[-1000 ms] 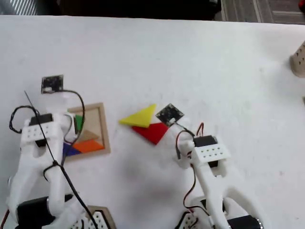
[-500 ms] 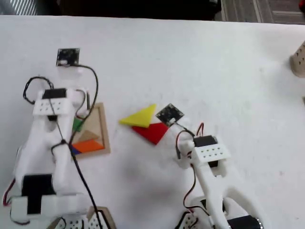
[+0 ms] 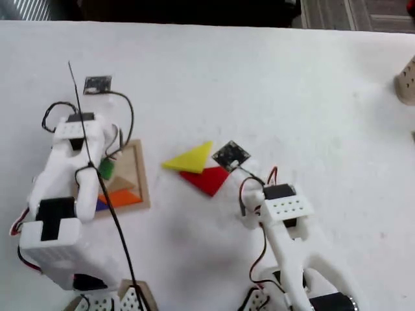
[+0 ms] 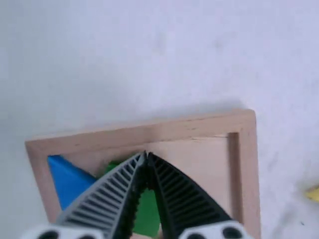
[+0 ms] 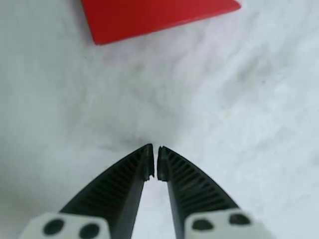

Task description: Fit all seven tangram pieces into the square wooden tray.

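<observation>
While both arms stood at the near side of the white table (image 3: pixel 272 78), one square wooden tray (image 3: pixel 144 175) lay at the left, partly under the left arm (image 3: pixel 65 168). Three coloured pieces could be counted inside it. A green piece (image 3: pixel 106 170) lay towards the far side, an orange piece (image 3: pixel 121 199) along the near rim, and a blue piece (image 3: pixel 98 205) just left of the orange one. A tan patch between green and orange could not be told as a piece or bare tray floor.

Two more pieces lay out on the table, to the right of the tray and apart from it: a yellow triangle (image 3: pixel 190 159) and, touching its near edge, a red piece (image 3: pixel 207 180). That made five coloured pieces counted in all.

The left gripper (image 4: pixel 147 158) hung over the tray with its jaws pressed together and nothing between them. Its tips sat just inside the far rim, with the green piece beneath them and the blue piece off to one side.

The right gripper (image 5: pixel 153 162) was over bare table, its jaws brought together to a hairline gap and holding nothing. The red piece lay beyond its tips, near but clear of them. From above, that piece sat just left of and farther than the right arm (image 3: pixel 285 207). One pale wooden block (image 3: pixel 406 81) dotted with holes stood at the table's right edge.
</observation>
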Controlling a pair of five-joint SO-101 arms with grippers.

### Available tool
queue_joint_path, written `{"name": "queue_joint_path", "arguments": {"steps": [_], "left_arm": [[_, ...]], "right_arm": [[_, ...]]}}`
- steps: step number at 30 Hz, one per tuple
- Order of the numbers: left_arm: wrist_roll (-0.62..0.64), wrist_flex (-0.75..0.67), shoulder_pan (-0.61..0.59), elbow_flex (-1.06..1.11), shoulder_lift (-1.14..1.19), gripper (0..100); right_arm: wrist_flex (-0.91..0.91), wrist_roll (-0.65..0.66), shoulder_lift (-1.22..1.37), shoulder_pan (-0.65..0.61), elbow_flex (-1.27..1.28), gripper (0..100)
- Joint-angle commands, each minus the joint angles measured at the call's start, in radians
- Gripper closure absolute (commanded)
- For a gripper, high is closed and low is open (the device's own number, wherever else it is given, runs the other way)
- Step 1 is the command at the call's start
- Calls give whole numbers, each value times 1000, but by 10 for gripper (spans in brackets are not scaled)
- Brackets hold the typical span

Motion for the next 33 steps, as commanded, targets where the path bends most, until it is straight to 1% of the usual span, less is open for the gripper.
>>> {"name": "queue_joint_path", "arguments": {"steps": [1,6,10,15,20,21,23,25,26,30,33], "left_arm": [[-34,-9,-48,12,-19,976],[-43,3,-82,81,-90,976],[-43,-68,-85,180,-177,976],[-37,-133,-130,279,-289,976],[-31,-167,-163,319,-375,976],[-23,-166,-163,321,-390,976],[31,-158,-157,322,-417,976],[69,-158,-122,322,-446,976],[64,-150,-90,324,-461,976],[18,-117,54,410,-533,976],[-37,-150,102,503,-565,976]], "right_arm": [[-13,15,-35,-10,-6,981],[-13,15,-35,-13,-6,981],[-13,14,-35,-15,-6,981],[-24,8,-35,-15,-6,981],[-25,8,-35,-15,-6,981],[-25,8,-33,-15,-6,981],[-25,6,-33,-15,-6,981],[-25,6,-33,-13,-6,981],[-27,6,-33,-13,-6,981],[-27,6,-33,-10,-6,981],[-27,6,-33,-8,-6,981]]}}
